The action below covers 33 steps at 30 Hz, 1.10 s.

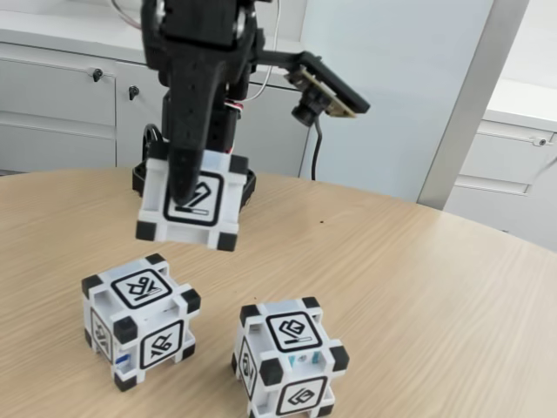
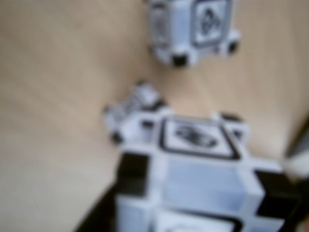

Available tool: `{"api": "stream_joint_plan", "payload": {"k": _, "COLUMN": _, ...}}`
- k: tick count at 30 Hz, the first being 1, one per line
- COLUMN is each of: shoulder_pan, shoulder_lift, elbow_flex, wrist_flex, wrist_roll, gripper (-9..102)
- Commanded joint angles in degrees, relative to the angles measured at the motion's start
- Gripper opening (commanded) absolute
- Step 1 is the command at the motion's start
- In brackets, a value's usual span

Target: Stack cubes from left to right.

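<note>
A: Jaws are pinching the tilted cube [image 1: 191,202], hanging above and behind the left cube [image 1: 139,318] on the tabletop [image 1: 418,287].

B: Yeah, if it's set down crooked like that, I bet it slides off, maybe knocks the right cube [image 1: 289,355] beside it.

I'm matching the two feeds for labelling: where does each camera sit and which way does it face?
Fixed view: at the table's edge, slightly above, facing the arm with cabinets behind; its fingers hold the held cube off the table.
Wrist view: on the arm, looking down, blurred; the held cube fills the foreground.
Shared: the held cube, both resting cubes, the table.
</note>
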Motion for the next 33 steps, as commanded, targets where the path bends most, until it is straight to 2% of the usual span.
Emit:
{"api": "stream_joint_plan", "payload": {"k": 1, "shoulder_pan": 0.4, "shoulder_lift": -0.2, "elbow_flex": -3.3, "wrist_flex": 0.1, "wrist_roll": 0.0, "gripper": 19}}
{"api": "stream_joint_plan", "payload": {"k": 6, "shoulder_pan": 0.6, "shoulder_lift": -0.3, "elbow_flex": -2.6, "wrist_flex": 0.1, "wrist_roll": -1.1, "gripper": 19}}
{"api": "stream_joint_plan", "payload": {"k": 14, "shoulder_pan": 9.0, "shoulder_lift": -7.2, "elbow_flex": -3.3, "wrist_flex": -0.2, "wrist_roll": -2.9, "gripper": 19}}
{"api": "stream_joint_plan", "payload": {"k": 33, "shoulder_pan": 8.7, "shoulder_lift": -9.7, "elbow_flex": -3.4, "wrist_flex": -0.4, "wrist_roll": -3.7, "gripper": 20}}
